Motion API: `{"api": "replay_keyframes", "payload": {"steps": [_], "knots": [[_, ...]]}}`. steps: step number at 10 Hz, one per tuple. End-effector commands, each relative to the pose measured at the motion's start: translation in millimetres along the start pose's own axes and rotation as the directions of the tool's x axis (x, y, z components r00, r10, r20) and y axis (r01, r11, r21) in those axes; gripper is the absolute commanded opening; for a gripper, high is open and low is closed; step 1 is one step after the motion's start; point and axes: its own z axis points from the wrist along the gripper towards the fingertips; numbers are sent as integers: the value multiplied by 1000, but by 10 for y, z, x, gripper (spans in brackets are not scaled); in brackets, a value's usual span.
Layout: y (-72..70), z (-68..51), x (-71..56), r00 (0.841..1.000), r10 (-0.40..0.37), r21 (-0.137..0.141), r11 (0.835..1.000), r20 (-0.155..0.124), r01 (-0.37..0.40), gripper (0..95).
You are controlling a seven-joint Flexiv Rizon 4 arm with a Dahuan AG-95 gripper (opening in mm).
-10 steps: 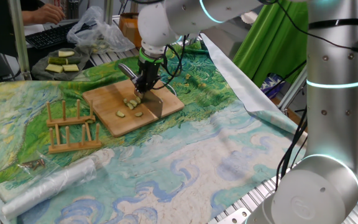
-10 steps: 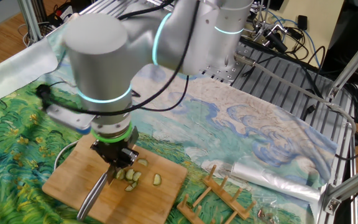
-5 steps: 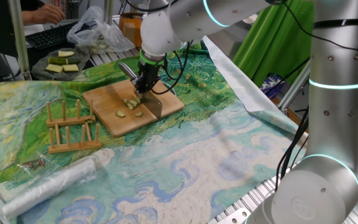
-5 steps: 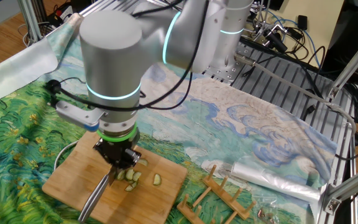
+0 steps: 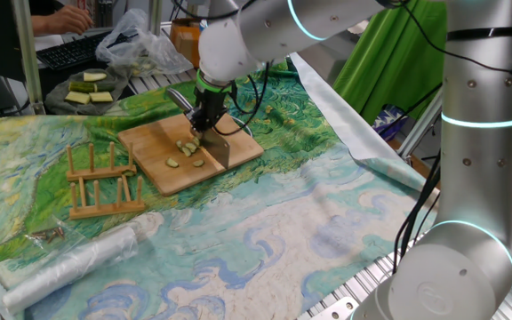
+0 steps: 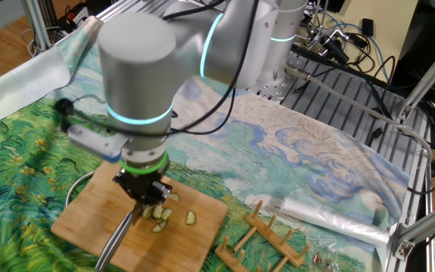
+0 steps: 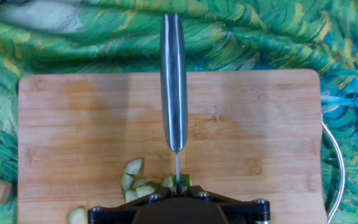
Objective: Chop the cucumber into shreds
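Black two-finger tool [image 5: 205,122] sits low over the rectangular light bamboo cutting board [image 5: 154,167], clamped on a silver metal knife [image 7: 173,87]. Hand view: steel handle runs straight away from the camera along the board's centre line, thin blade edge-on below it, dropping toward the tool body at frame bottom. From the other fixed view the handle [image 6: 116,236] sticks out toward the near board edge.

Short dark-green-skinned cucumber chunk [image 7: 184,182] lies on the board right at the blade, just on its right, partly hidden by the tool body. Can't tell whether the blade is touching it or already in it.

Small thin pale-green shreds with dark rims [image 7: 133,180] sit in a loose cluster just left of the blade, some overlapping; one more slice at the bottom-left corner of the hand view. In one fixed view the shreds [image 5: 185,151] are spread near the board's middle, one slice apart toward the rack side.

Board lies on the desk's green-blue painted-swirl cloth [image 5: 265,222]. Wooden slotted dish rack [image 5: 103,182] is just beside the board, rolled clear plastic sheet [image 5: 78,262] near the desk edge. Flat pale yellow-green slabs on a dark plate [image 5: 90,90] well apart at the far corner.
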Motion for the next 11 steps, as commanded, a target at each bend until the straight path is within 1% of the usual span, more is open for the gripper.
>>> {"api": "replay_keyframes", "payload": {"steps": [1, 3, 4, 5, 6, 7, 8, 9, 10, 11], "knots": [[-6, -56, 21, 1000, -4, 1, 1000, -9, 4, 0], [-15, -70, 22, 1000, -10, 7, 1000, -9, 10, 0], [-18, -64, 24, 1000, -6, 3, 1000, -2, 6, 0], [11, 39, 55, 1000, 12, -5, 1000, 29, -12, 0], [12, 86, 53, 999, 11, 0, 1000, 35, -11, 0], [4, 28, 37, 1000, 10, -23, 1000, -3, -10, 0], [30, -56, 35, 1000, 14, -19, 1000, -11, -14, 0], [27, -59, 24, 1000, 12, 5, 1000, -7, -12, 0], [24, -61, 16, 999, 12, -39, 999, -29, -14, 0], [33, -64, 33, 1000, 3, 57, 998, 10, -3, 0]]}}
